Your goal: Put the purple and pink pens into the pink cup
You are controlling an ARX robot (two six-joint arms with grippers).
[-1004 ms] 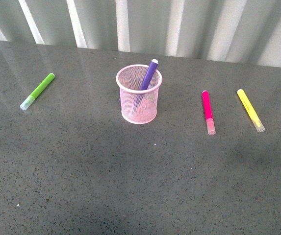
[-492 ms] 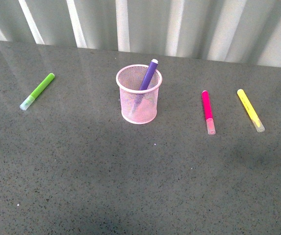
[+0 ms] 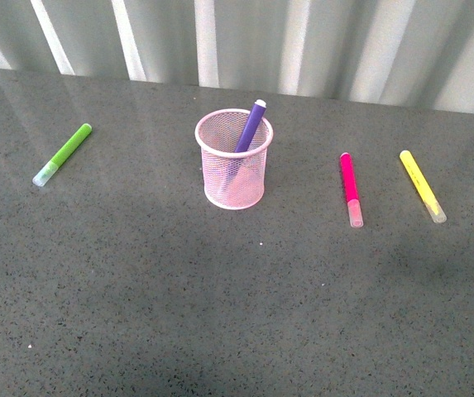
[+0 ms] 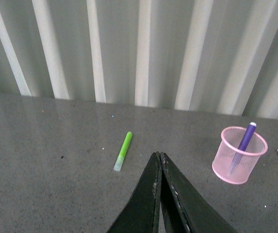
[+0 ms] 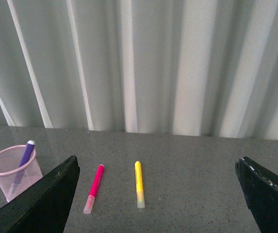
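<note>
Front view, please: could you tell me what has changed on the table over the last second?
Nothing has visibly changed. The purple pen still leans inside the pink cup, and the pink pen, yellow marker and green marker lie on the table where they were.

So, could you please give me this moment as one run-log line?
purple pen: in cup | pink pen: on table | left fingers: shut, empty | right fingers: open, empty

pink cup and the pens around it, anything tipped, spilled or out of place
Nothing stands out. The pink cup stands upright with the purple pen leaning on its rim. The pink pen, yellow marker and green marker lie flat on the table, well apart, none visibly damaged.
</note>
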